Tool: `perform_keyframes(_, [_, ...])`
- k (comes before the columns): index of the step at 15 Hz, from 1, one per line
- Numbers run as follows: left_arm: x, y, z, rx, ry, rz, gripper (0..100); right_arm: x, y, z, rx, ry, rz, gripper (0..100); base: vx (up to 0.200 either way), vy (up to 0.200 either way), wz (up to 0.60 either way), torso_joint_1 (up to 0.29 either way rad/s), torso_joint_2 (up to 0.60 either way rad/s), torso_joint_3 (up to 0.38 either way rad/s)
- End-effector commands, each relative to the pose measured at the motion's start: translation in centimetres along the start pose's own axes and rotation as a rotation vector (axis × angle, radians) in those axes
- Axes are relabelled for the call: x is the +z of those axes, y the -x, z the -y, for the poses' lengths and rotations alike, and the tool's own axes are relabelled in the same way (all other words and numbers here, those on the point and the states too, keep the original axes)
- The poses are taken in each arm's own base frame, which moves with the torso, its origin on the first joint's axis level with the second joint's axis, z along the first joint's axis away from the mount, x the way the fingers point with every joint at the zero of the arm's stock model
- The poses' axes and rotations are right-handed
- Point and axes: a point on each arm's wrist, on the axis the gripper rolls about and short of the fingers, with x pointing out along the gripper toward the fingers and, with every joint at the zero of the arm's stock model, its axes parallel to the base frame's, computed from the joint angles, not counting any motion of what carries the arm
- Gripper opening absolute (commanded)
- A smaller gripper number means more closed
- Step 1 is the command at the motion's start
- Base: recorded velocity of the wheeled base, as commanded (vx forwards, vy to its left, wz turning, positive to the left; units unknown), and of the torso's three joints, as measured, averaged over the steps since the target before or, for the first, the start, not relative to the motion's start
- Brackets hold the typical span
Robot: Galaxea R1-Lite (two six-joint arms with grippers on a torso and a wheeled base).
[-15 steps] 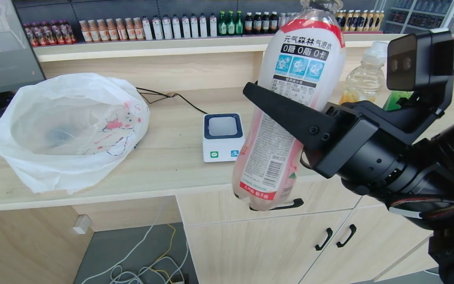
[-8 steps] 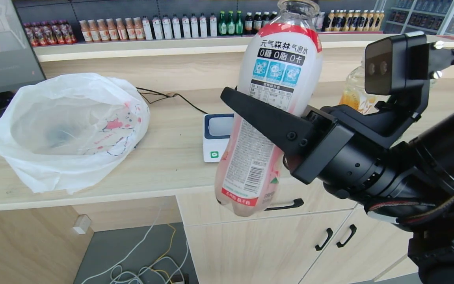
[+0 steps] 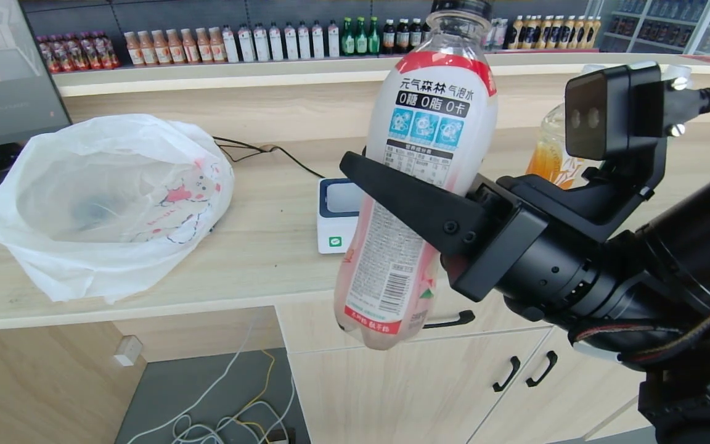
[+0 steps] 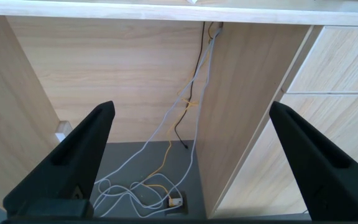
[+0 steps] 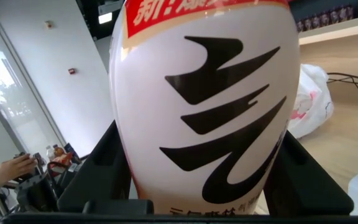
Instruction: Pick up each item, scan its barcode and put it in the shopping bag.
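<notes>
My right gripper (image 3: 367, 169) is shut on a pink-and-white drink bottle (image 3: 429, 117), held nearly upright with its cap up and the barcode side of the label facing me. The bottle hangs over the counter's front edge and hides the right part of the white-and-blue scanner (image 3: 336, 213). In the right wrist view the bottle (image 5: 204, 93) sits between the two black fingers (image 5: 104, 162). The white shopping bag (image 3: 108, 203) lies open on the counter's left side. My left gripper (image 4: 191, 112) is open below counter level, with nothing between its fingers.
An orange juice bottle (image 3: 546, 157) stands on the counter behind my right arm. A black cable (image 3: 269, 151) runs behind the scanner. A screen (image 3: 4, 74) stands at the far left. Cabinet doors (image 3: 429, 382) and loose cables (image 4: 154, 180) lie below the counter.
My right gripper has carried the bottle to the left and slightly down, so it now covers more of the scanner. The bag and the scanner have stayed put.
</notes>
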Motion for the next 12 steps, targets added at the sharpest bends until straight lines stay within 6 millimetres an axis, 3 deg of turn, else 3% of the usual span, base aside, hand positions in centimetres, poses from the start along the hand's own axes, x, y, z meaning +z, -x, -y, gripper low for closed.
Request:
perform_keyframes(1, [0.00, 0.00, 0.00, -0.001, 0.000, 0.000, 100, -0.12, 0.02, -0.08, 0.002, 0.001, -0.004, 0, 0.000, 0.000, 0.00, 0.000, 0.00, 0.000])
perform_keyframes(12, [0.00, 0.00, 0.00, -0.001, 0.000, 0.000, 100, -0.28, 0.12, -0.18, -0.027, 0.084, -0.003, 0, 0.000, 0.000, 0.00, 0.000, 0.00, 0.000])
